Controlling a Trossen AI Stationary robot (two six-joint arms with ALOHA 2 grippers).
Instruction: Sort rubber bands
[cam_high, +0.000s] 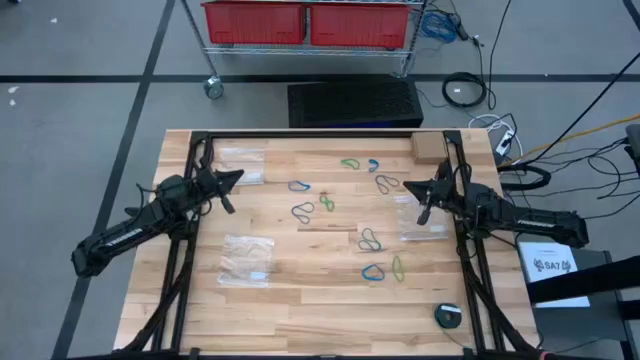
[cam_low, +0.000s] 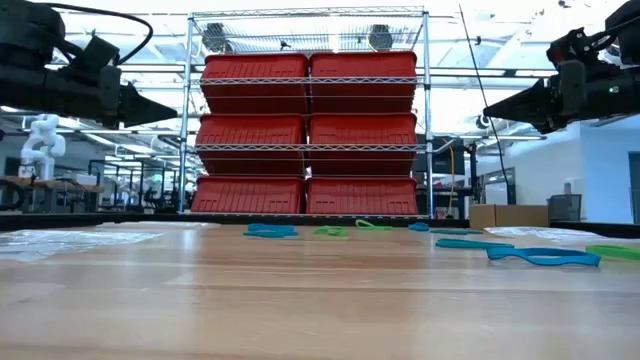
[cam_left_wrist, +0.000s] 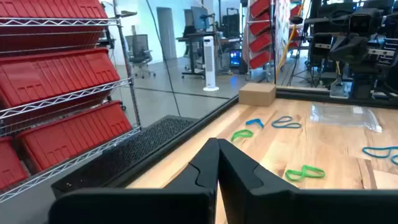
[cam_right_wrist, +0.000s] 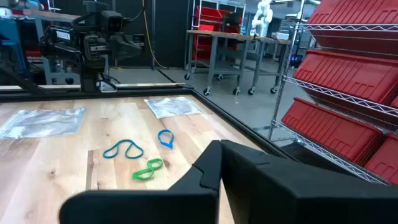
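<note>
We see both pincers, left (cam_high: 236, 178) and right (cam_high: 408, 186), pressed together and empty, hovering above the tabletop (cam_high: 300, 290); the rubber bands (cam_high: 371, 240) lie scattered, unsorted.

Two matte-black jointed arms — each with a tapered, wedge-shaped claw (cam_high: 232, 178) (cam_high: 412, 186).

One camera hangs well above me, looking straight down on the whole table (cam_high: 300, 300) and both my arms. Another sits at tabletop height, facing level across the wood toward the red-bin shelving (cam_low: 308, 130) — my arms enter its corners from above. A camera rides each wrist, peering forward past my left claw (cam_left_wrist: 217, 155) and my right claw (cam_right_wrist: 219, 158), close over the boards. All four views share the scattered rubber bands (cam_high: 345, 215) — both wrist views also catch the shelving.
</note>
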